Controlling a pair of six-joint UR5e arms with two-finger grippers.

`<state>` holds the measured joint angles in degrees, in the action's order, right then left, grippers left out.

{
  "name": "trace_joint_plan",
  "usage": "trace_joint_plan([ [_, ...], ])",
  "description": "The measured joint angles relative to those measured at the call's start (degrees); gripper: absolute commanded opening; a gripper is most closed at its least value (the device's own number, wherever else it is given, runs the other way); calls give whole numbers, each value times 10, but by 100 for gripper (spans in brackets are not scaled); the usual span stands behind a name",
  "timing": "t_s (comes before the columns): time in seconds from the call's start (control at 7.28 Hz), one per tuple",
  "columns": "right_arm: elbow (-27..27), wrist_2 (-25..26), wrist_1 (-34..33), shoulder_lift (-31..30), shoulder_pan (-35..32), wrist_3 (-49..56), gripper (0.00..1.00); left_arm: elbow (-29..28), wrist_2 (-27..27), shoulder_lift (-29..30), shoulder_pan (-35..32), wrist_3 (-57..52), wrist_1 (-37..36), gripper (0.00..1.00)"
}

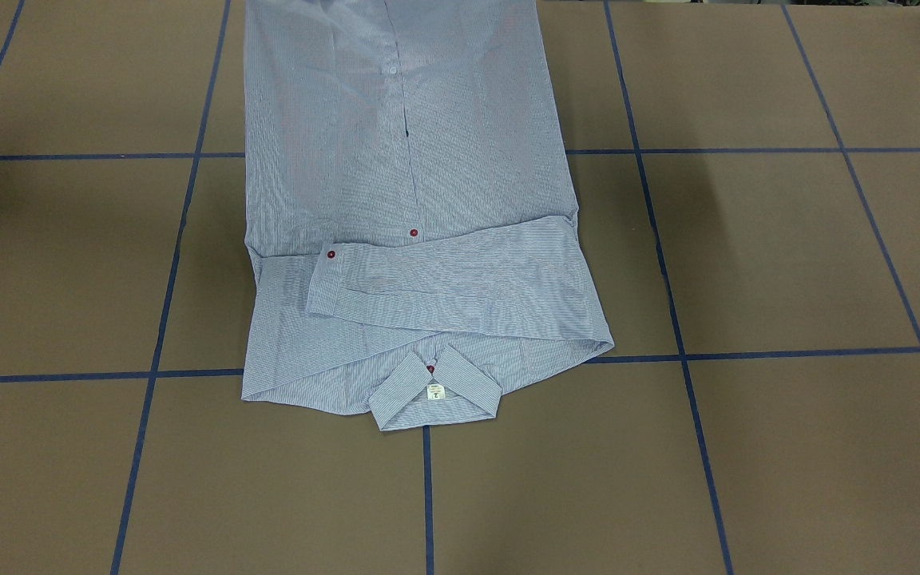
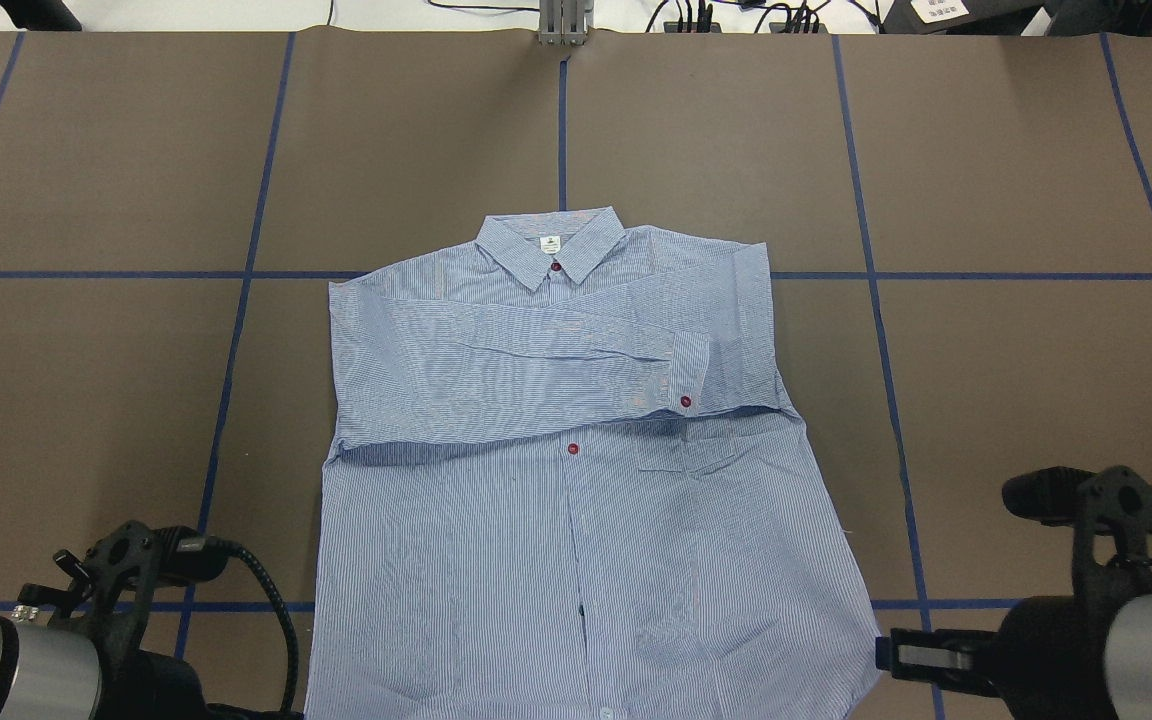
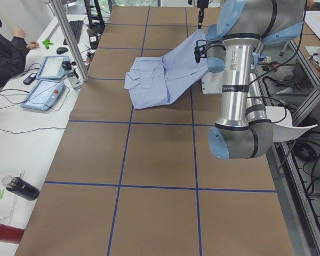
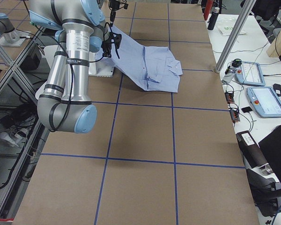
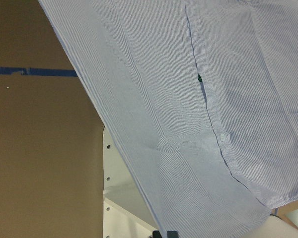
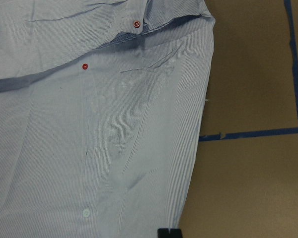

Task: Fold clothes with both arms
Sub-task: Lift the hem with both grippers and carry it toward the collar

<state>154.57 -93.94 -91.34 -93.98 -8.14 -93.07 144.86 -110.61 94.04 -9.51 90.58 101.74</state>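
The light blue-and-white striped shirt point(image 2: 556, 520) lies front up, collar point(image 2: 551, 245) at the far side, with both sleeves folded across the chest and a cuff point(image 2: 688, 375) above the chest pocket point(image 2: 696, 455). Its hem end reaches past the table's near edge and looks pulled taut. The left gripper point(image 5: 165, 234) shows as two black tips at the hem's corner and seems shut on the fabric. The right gripper point(image 6: 169, 232) shows the same way at the other hem corner, and also shows in the overhead view point(image 2: 888, 655). The shirt also shows in the front-facing view point(image 1: 396, 160).
The brown table point(image 2: 1016, 380) carries a blue tape grid. The white pedestal base point(image 5: 120, 198) sits under the hanging hem. A metal post point(image 2: 563, 20) stands at the far edge. An operator point(image 3: 5, 48), control pendants point(image 3: 45, 88) and a bottle point(image 3: 21, 188) are beside the table.
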Motion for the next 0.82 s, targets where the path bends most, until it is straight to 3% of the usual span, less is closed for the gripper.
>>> trace_joint_plan([
  [0.27, -64, -5, -10, 55, -54, 34, 0, -9, 1, 3, -34, 0, -1, 0],
  [0.82, -153, -9, -11, 140, -162, 84, 0, -49, 4, 9, -187, -2, -8, 0],
])
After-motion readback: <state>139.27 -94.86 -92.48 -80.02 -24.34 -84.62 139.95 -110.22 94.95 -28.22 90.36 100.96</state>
